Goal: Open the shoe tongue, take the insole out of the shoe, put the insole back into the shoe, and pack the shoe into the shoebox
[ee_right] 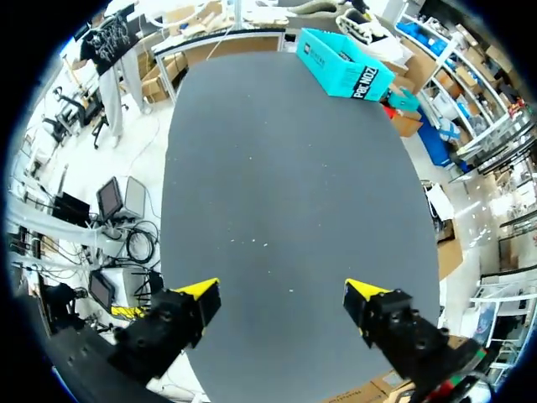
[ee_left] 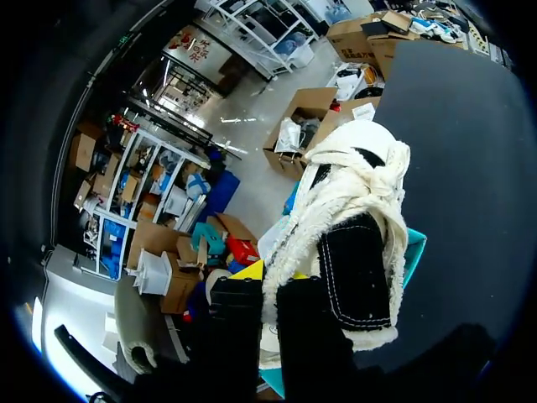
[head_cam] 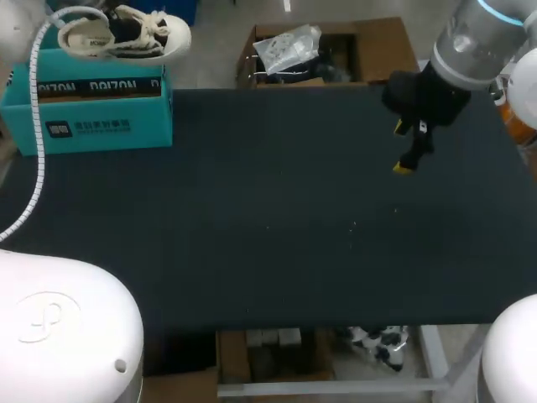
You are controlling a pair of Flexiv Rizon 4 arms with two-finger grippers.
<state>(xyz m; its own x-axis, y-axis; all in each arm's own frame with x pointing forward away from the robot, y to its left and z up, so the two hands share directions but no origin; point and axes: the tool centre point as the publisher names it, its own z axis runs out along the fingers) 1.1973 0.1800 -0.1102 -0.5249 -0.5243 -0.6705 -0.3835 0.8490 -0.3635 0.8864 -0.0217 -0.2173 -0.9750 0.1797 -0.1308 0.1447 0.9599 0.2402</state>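
**Shoe held over the shoebox, right pincer spread above the table**

Head view: the white and black shoe (head_cam: 117, 34) is at eleven o'clock, over the top of the teal shoebox (head_cam: 92, 113) on the table's (head_cam: 277, 210) far left corner. I cannot tell whether it rests on the box. My right pincer (head_cam: 409, 155) hangs at two o'clock above the dark top.
Left wrist view: my left pincer (ee_left: 277, 281) is clamped on the shoe's (ee_left: 352, 218) fleecy white side, one finger on each side of it. A corner of the shoebox (ee_left: 413, 252) shows just under the shoe.
Right wrist view: my right pincer (ee_right: 283, 292) stands wide, with only table top (ee_right: 285, 185) between its yellow tips. The shoebox (ee_right: 344, 63) is well ahead at one o'clock.
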